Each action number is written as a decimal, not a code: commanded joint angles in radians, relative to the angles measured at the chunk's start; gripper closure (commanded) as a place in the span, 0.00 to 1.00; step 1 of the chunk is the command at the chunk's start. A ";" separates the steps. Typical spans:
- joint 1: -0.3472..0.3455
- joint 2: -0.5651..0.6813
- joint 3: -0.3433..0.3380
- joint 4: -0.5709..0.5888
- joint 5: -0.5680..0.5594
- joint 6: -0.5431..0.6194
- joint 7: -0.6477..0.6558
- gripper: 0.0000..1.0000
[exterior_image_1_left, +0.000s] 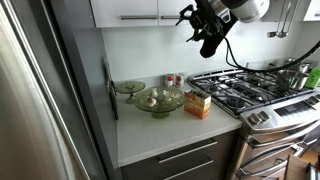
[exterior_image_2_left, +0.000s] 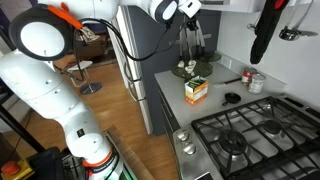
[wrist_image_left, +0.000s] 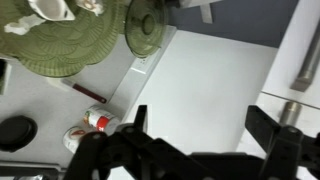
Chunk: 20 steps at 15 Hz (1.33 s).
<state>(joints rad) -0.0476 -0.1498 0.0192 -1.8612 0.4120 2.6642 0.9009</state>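
Note:
My gripper (exterior_image_1_left: 207, 42) hangs high above the white countertop (exterior_image_1_left: 160, 130), close to the upper cabinets, and also shows in an exterior view (exterior_image_2_left: 190, 30). In the wrist view the gripper (wrist_image_left: 205, 125) stands open, its two dark fingers wide apart, with only bare wall (wrist_image_left: 200, 70) between them. It holds nothing and touches nothing. Below it lie a large green glass dish (wrist_image_left: 70, 40), a smaller green bowl (wrist_image_left: 145, 30), two small cans (wrist_image_left: 98, 120) and a thin red stick (wrist_image_left: 88, 93). The dish with food (exterior_image_1_left: 158, 100) sits mid-counter.
An orange box (exterior_image_1_left: 198, 103) stands on the counter beside the gas stove (exterior_image_1_left: 250, 90). The steel fridge (exterior_image_1_left: 40, 100) walls the counter's other end. A pot (exterior_image_1_left: 295, 75) sits on the stove. A black skillet (exterior_image_2_left: 232, 98) and two cans (exterior_image_2_left: 256, 82) lie near the box (exterior_image_2_left: 196, 90).

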 joint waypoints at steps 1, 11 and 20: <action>0.040 0.053 -0.019 0.065 0.144 0.111 -0.039 0.00; 0.018 0.162 -0.025 0.215 0.160 0.130 -0.033 0.00; 0.018 0.250 -0.046 0.347 0.044 0.041 0.096 0.00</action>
<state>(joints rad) -0.0305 0.0725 -0.0155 -1.5713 0.5081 2.7760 0.9171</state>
